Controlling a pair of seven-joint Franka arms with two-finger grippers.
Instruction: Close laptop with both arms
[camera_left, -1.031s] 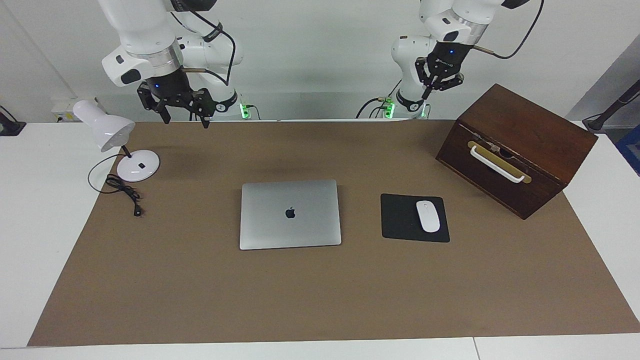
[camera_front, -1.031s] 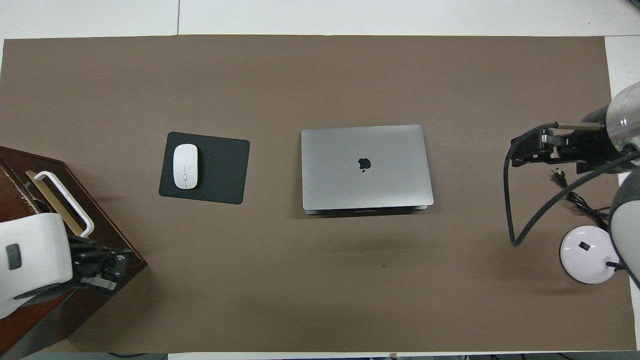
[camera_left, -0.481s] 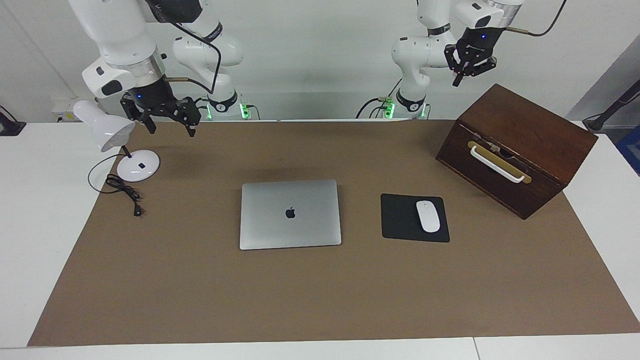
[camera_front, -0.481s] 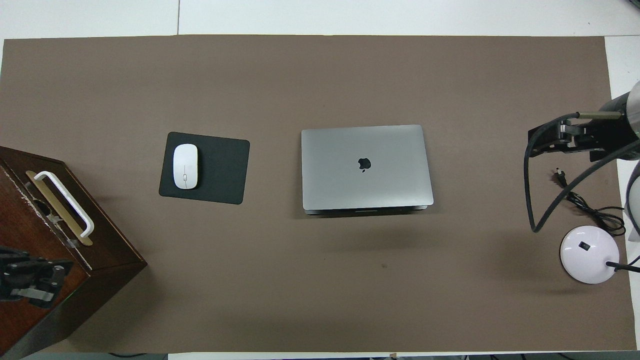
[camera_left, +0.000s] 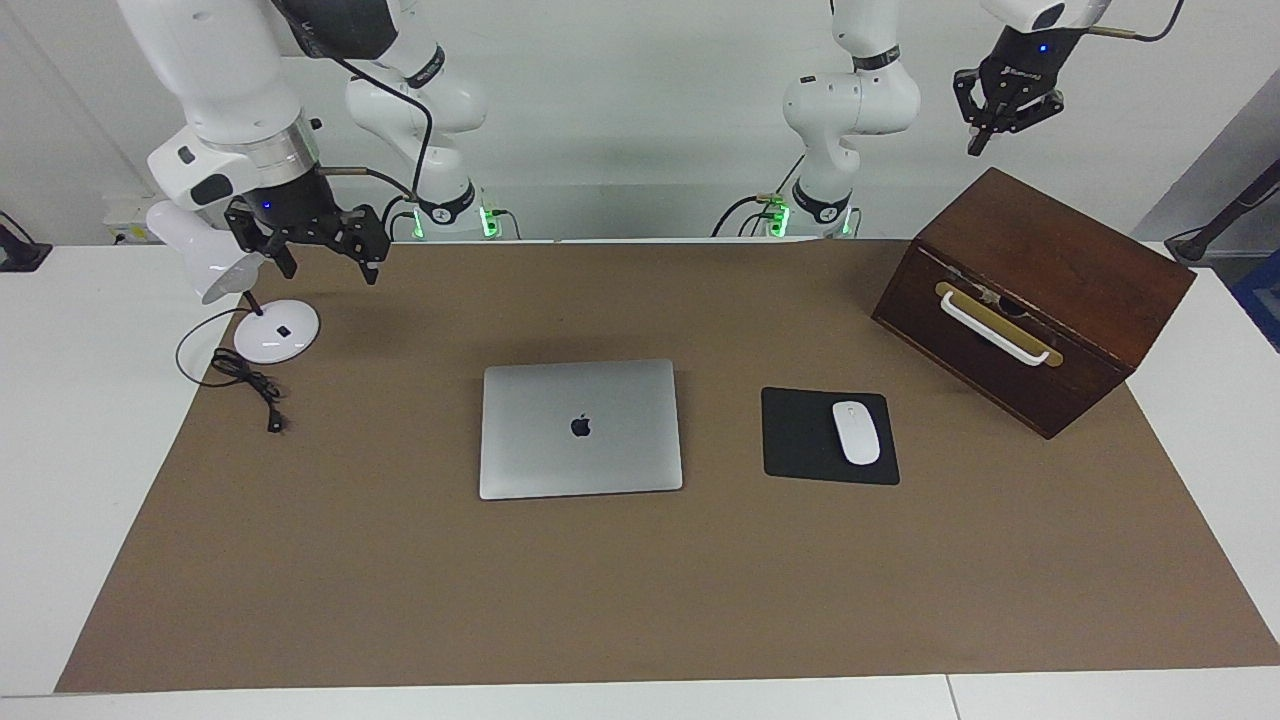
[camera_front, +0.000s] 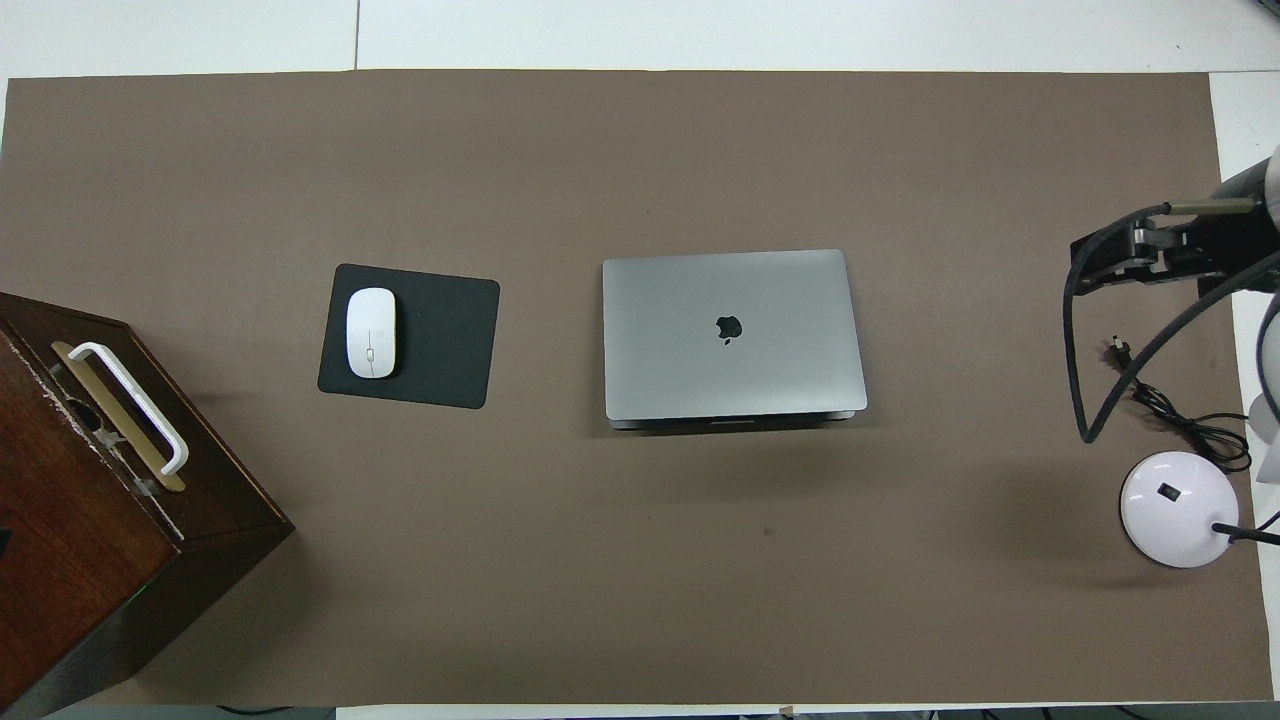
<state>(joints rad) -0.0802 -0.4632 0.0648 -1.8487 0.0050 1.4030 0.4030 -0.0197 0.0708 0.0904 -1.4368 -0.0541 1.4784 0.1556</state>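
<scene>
the brown mat (camera_left: 400, 580) covers most of the table. the wooden box (camera_left: 1035, 300) stands at the left arm's end, the closed laptop (camera_left: 580, 428) lies flat mid-mat, with the black mouse pad (camera_left: 800, 435) and white mouse (camera_left: 856, 432) beside it toward the box. the desk lamp (camera_left: 215, 262) stands at the right arm's end. the right gripper (camera_left: 318, 262) hangs empty over the mat by the lamp, fingers spread. the left gripper (camera_left: 990, 125) is raised above the box, empty; whether its fingertips meet i cannot tell.
</scene>
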